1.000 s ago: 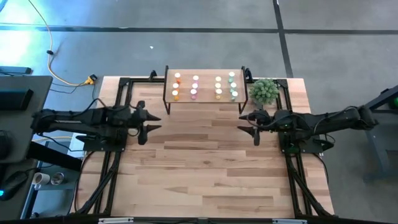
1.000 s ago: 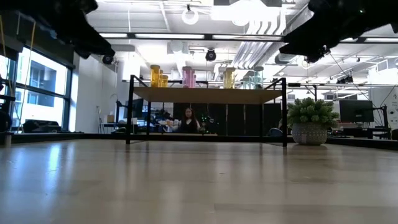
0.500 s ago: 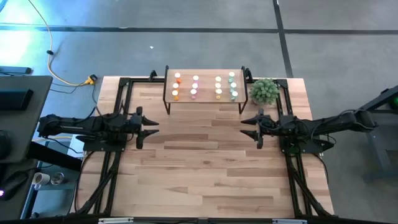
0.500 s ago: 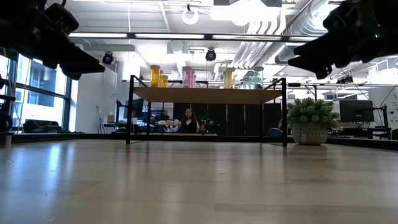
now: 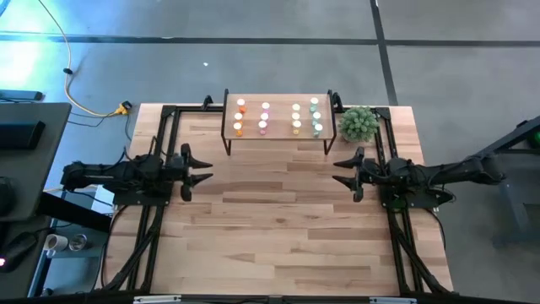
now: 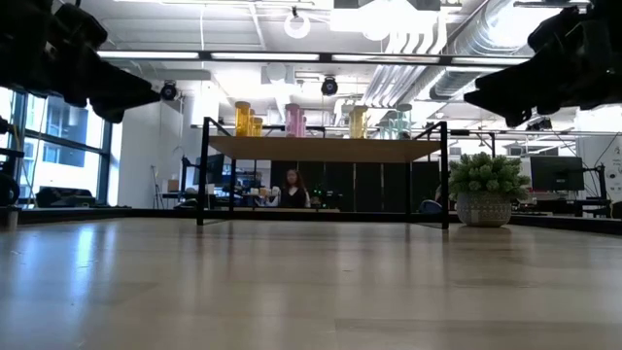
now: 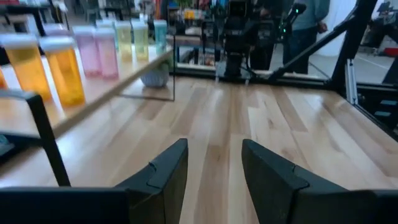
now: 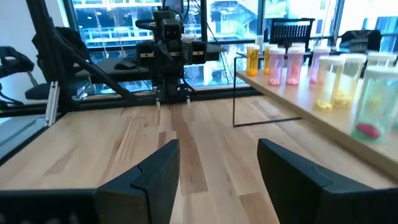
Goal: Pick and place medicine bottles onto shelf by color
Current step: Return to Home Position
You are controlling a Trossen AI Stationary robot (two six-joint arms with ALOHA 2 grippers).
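The shelf point(image 5: 277, 135) stands at the table's far edge on thin black legs. On its board the medicine bottles stand upright on their bases in colour rows: orange point(image 5: 240, 116), pink point(image 5: 264, 116), yellow point(image 5: 296, 116), green point(image 5: 315, 116). The low view shows them on top of the shelf point(image 6: 326, 148). My left gripper point(image 5: 207, 168) hovers open and empty at the table's left side, pointing toward the middle. My right gripper point(image 5: 337, 172) hovers open and empty at the right side, facing it. Both wrist views show bare wood between the fingers point(image 7: 214, 155) point(image 8: 217, 155).
A potted green plant point(image 5: 359, 124) stands right of the shelf, close to my right arm. Black frame rails point(image 5: 160, 135) run along the table's left and right sides. Bare tabletop point(image 5: 278, 219) lies between and in front of the grippers. A person point(image 6: 292, 187) sits far behind the table.
Both grippers have sunk lower over the table and drawn back, the left toward the table's left edge, the right toward its right edge. Each has tipped from slanting downward to nearly level. The bottles and the shelf have not moved.
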